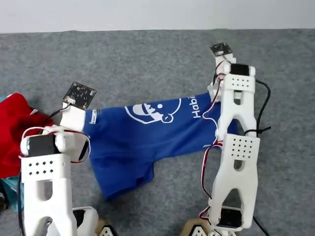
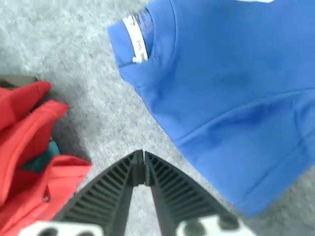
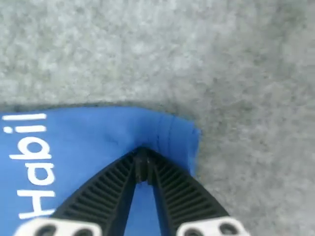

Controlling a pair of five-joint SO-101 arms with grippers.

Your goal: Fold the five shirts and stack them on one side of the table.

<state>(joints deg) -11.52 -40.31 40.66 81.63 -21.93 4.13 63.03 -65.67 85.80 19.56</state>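
Right wrist: R end effector (image 3: pixel 142 160) pinching blue shirt (image 3: pixel 98 132) hem.

Blue shirt (image 1: pixel 133 142): collar end covered by the left arm (image 1: pixel 44 167), hem end by the right arm (image 1: pixel 238 147); runs off two picture edges in each wrist view; white lettering (image 3: pixel 32 167) cut short at the folded edge. Red garment (image 1: pixel 12 128): cut by the picture's left edge, kind not discernible. Teal fabric (image 1: pixel 7 194): mostly buried under the red, kind not discernible. Dark object (image 2: pixel 17 80): part-hidden beneath red cloth, unidentified.
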